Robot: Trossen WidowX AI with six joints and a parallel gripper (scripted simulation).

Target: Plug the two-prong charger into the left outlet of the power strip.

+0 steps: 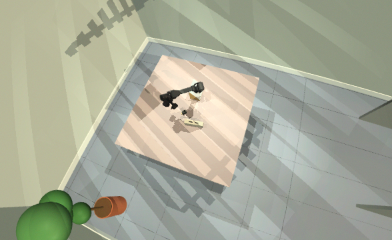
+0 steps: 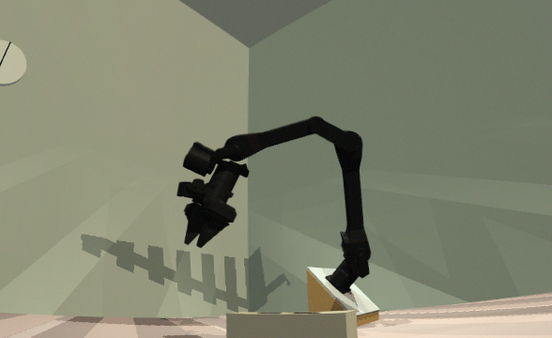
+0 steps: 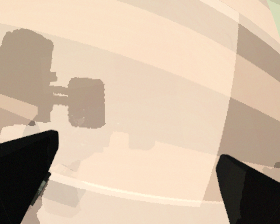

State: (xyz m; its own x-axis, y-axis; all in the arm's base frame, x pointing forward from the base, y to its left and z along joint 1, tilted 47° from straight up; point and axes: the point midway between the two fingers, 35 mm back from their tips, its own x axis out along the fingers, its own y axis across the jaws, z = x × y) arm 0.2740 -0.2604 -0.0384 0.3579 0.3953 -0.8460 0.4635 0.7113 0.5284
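The charger [image 1: 184, 112] is a small dark block on the table in the top view; its prongs are too small to make out. It does not show in the exterior view, and I cannot make it out in the wrist view. The power strip [image 1: 193, 123] [image 2: 290, 326] is a cream bar with dark outlet marks on top, a little beyond the charger from the arm's base. My gripper [image 1: 170, 105] [image 2: 194, 244] [image 3: 140, 152] is open and empty, raised above the table and pointing downward at a tilt, left of the charger in the top view.
The arm's base stands on a wedge-shaped block [image 1: 195, 97] [image 2: 320, 293] with a white top and orange-brown side, behind the strip in the exterior view. The table [image 1: 216, 153] carries striped shadows. A potted plant [image 1: 116, 206] stands on the floor, away from the table.
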